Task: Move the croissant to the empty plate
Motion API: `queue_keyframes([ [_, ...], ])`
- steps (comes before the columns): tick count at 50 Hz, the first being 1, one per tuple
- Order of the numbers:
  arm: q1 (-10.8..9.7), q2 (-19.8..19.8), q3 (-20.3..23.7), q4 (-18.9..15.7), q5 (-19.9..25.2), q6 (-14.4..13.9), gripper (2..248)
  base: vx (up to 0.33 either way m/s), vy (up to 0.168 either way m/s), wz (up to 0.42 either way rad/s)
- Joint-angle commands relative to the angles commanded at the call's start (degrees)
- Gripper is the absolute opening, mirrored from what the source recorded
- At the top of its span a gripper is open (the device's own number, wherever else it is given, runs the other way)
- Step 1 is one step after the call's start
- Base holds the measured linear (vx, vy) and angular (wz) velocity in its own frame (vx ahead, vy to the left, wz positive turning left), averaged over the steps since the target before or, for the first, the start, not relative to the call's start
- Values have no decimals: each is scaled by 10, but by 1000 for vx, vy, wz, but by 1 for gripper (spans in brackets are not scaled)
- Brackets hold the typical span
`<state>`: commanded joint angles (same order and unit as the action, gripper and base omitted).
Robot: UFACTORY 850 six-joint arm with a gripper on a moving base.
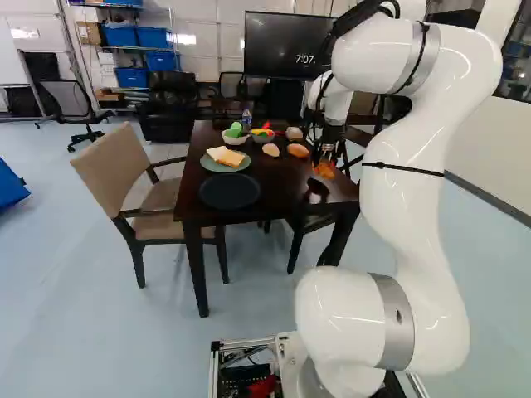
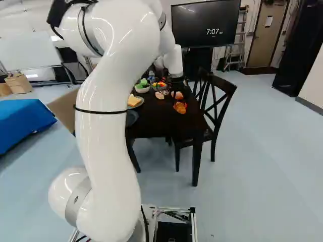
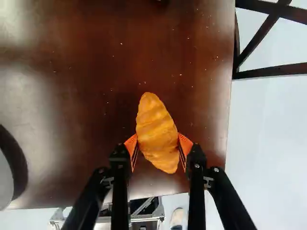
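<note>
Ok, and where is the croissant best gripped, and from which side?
I would grip the croissant near its thick middle, from above: it is long with tapered ends, so the hand can press both flanks, as its pads do now.

- smooth white arm (image 1: 423, 224), rounded joints
- silver-grey rings (image 1: 394, 340) around it
- thin black straps (image 2: 101, 111)
- black cables (image 1: 353, 18)
- black hand (image 1: 324, 164), two fingers (image 3: 120, 191), orange pads (image 3: 185, 143), small screws (image 3: 197, 166)

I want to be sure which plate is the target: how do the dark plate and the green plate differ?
The dark plate is bare, while the green plate holds bread. The dark plate lies closer to the near edge of the table; the green plate sits behind it. Both are round and lie flat.
</note>
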<state>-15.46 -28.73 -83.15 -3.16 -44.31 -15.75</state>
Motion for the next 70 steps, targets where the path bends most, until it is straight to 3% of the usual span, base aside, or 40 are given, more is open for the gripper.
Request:
queue_keyframes([
  [19, 33, 52, 36, 34, -18, 0, 126, 0, 0, 0],
  [41, 74, 97, 54, 35, -18, 0, 126, 0, 0, 0],
  [70, 131, 115, 77, 43, -18, 0, 126, 0, 0, 0],
])
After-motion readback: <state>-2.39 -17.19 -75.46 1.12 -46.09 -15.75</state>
